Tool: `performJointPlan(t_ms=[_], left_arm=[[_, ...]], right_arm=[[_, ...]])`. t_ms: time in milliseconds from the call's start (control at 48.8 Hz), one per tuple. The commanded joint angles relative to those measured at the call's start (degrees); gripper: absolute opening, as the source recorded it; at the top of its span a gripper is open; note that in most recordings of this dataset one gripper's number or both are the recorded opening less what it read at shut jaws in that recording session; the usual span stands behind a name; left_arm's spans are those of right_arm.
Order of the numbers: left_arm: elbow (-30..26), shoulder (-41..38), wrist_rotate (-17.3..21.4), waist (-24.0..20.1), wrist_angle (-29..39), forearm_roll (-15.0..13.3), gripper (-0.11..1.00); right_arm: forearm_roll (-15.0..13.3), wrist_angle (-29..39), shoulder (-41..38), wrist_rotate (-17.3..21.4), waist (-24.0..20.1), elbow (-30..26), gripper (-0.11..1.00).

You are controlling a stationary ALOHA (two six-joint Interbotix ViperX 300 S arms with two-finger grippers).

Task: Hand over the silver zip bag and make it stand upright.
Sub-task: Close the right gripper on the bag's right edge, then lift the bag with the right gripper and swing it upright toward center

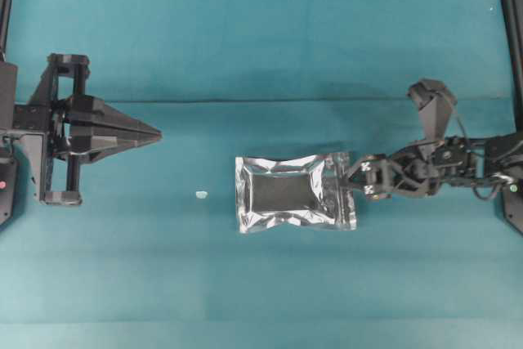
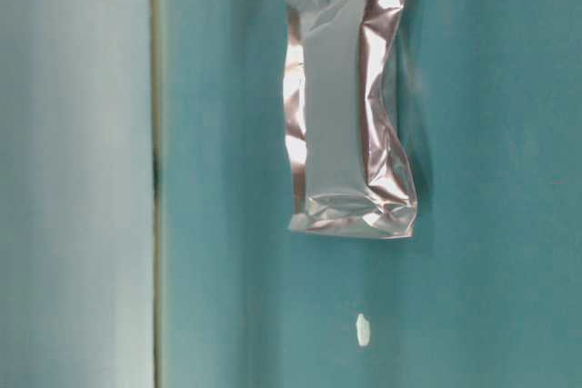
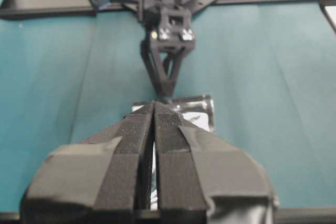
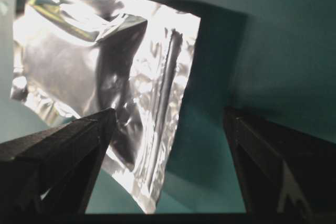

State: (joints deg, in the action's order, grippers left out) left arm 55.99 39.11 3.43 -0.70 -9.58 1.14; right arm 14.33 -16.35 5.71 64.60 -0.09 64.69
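The silver zip bag (image 1: 294,192) lies flat on the teal cloth near the middle, with its zip strip end toward the right. My right gripper (image 1: 353,179) is at that end. In the right wrist view the right gripper (image 4: 169,113) stands open, the bag (image 4: 94,61) has its zip edge between the two fingers, and neither pad presses on it. My left gripper (image 1: 155,132) is shut and empty at the far left, well away from the bag. From the left wrist, the left gripper (image 3: 153,104) points at the bag (image 3: 198,109). The bag (image 2: 350,106) also shows in the table-level view.
A tiny white speck (image 1: 201,194) lies on the cloth between the left gripper and the bag, and the speck (image 2: 362,329) shows again in the table-level view. A fold line in the cloth (image 1: 261,100) runs across behind the bag. Black frame rails (image 1: 511,22) stand at both sides.
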Motion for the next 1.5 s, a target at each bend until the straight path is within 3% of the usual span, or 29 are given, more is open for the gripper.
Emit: performJointPlan(t_ms=[0, 451, 697, 800, 1005, 1087, 1292, 1477], left_arm=[[-0.79, 0.18, -0.09, -0.09, -0.26, 0.18, 0.00], [-0.62, 0.18, 0.00, -0.09, -0.26, 0.18, 0.00], [-0.62, 0.18, -0.09, -0.09, -0.26, 0.18, 0.00], [-0.62, 0.26, -0.09, -0.09, -0.26, 0.18, 0.00], [-0.70, 0.18, -0.09, -0.09, -0.26, 0.18, 0.00], [-0.70, 0.26, -0.09, -0.09, -0.26, 0.18, 0.00], [-0.62, 0.35, -0.26, 0.00, -0.26, 0.18, 0.00], [-0.44, 0.79, -1.76, 0.09, -0.18, 0.18, 0.00]], right_arm=[[0.09, -0.97, -1.41, 0.53, -0.18, -1.14, 0.91], [0.09, -3.08, -9.76, 0.62, -0.44, -8.53, 0.91], [0.09, -0.70, -10.11, 0.26, -1.05, -8.88, 0.86], [-0.26, 0.44, -9.84, -0.35, -1.23, -8.44, 0.71], [-0.44, 0.88, -7.91, -4.13, -1.23, -8.53, 0.18], [-0.44, 0.88, -6.50, -5.71, -1.23, -8.79, 0.02], [-1.14, 6.06, -0.09, -11.07, 0.26, -12.57, 0.01], [-3.69, 22.15, 4.75, -19.60, 1.23, -20.65, 0.01]])
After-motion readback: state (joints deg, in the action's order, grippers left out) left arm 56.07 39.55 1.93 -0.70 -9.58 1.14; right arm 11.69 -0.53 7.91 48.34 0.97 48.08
